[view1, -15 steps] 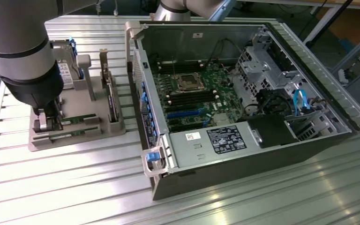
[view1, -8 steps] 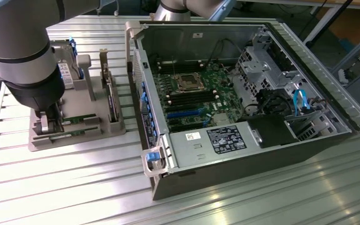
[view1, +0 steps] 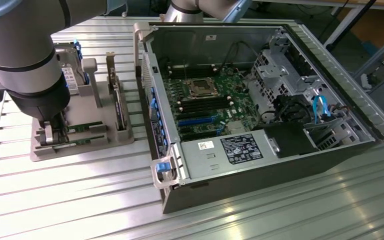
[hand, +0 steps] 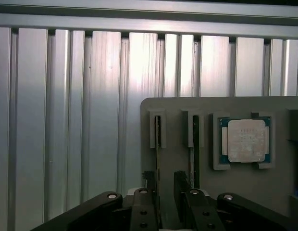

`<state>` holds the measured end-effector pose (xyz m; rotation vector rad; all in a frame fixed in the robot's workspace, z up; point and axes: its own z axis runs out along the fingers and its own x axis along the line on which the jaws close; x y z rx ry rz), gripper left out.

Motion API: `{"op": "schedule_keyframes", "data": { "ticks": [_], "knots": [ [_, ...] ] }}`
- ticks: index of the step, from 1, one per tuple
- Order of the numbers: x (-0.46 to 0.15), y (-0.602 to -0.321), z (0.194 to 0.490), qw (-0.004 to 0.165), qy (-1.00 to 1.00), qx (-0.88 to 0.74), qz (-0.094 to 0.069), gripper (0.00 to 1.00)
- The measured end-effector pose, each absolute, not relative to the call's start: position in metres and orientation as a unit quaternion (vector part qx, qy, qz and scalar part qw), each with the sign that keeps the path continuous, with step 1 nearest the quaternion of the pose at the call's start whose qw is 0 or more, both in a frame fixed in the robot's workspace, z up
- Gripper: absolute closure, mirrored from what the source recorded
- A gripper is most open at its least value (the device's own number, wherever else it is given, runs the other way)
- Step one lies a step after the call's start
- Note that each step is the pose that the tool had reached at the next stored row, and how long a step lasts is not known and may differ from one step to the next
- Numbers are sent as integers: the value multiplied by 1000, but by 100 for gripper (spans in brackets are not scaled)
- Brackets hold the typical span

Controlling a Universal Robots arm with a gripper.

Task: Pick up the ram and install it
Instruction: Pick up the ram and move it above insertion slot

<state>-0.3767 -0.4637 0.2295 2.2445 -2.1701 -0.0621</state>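
The ram [hand: 158, 139] stands on edge in the slot nearest the tray's [hand: 178, 110] side edge, one end close to a tray corner. The claw [hand: 164, 179] is down over it with its jaws a little open, one finger on each side of the stick; it grips nothing. A second ram [hand: 195, 144] stands in the next slot inward, just outside one finger. The CPU [hand: 245, 139] lies flat in a recess further in. The tray rests on the slatted table [hand: 67, 120]. In the exterior view the claw [view1: 53, 134] is at the tray's [view1: 78, 150] near end, beside the open case [view1: 259, 185] with its motherboard [view1: 205, 100].
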Motion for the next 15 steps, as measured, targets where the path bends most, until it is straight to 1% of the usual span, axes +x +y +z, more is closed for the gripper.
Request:
{"op": "schedule_keyframes", "data": {
  "ticks": [15],
  "knots": [
    [-374, -468, 229, 9, -695, 719, -20, 70]
  ]
}}
